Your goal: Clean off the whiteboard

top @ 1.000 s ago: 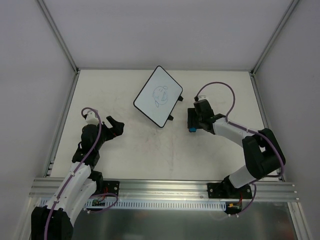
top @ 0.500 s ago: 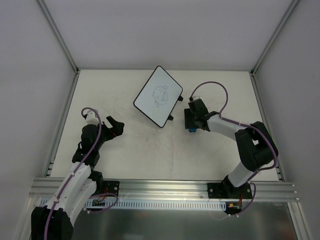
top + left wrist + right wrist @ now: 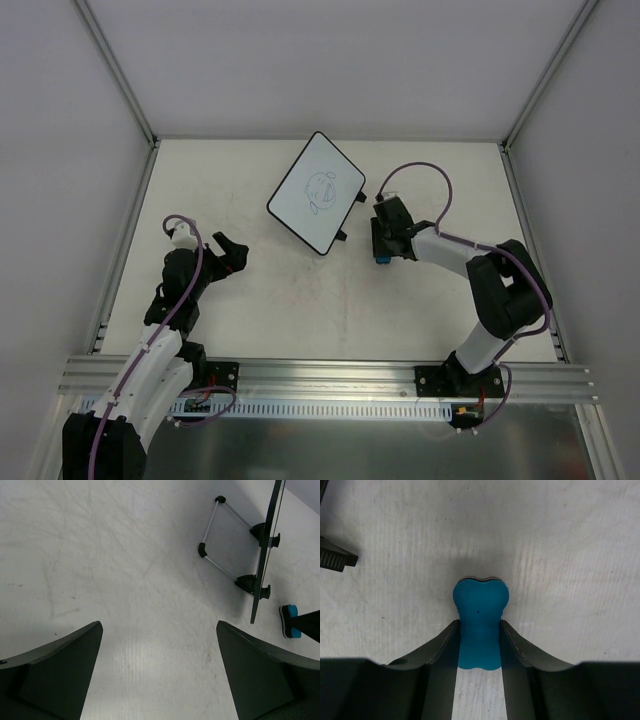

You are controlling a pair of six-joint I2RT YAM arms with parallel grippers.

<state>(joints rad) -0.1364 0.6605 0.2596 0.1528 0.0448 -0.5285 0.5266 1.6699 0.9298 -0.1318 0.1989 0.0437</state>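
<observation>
Right wrist view: right jaws clenched on the blue eraser [image 3: 479, 625] near the whiteboard [image 3: 316, 192]; left jaws spread apart.

Plainly a robotics lab, and more exactly a boxed-in test cell. Walled on three sides with plain white panels [image 3: 330, 60], held at the corners by bare aluminium posts [image 3: 113, 70]. Floored with a pale bench [image 3: 300, 310], scuffed all over with fine scratches and grey smudges. Edged along the near side by an aluminium rail [image 3: 330, 372] and a slotted strip [image 3: 330, 408], with a left arm [image 3: 165, 310] and a right arm [image 3: 500, 300] bolted on side by side, both trailing purple cables [image 3: 425, 168]. Set out with a small doodled whiteboard [image 3: 317, 192] and a blue eraser block [image 3: 480, 605]. Lit evenly, with soft shadows.
</observation>
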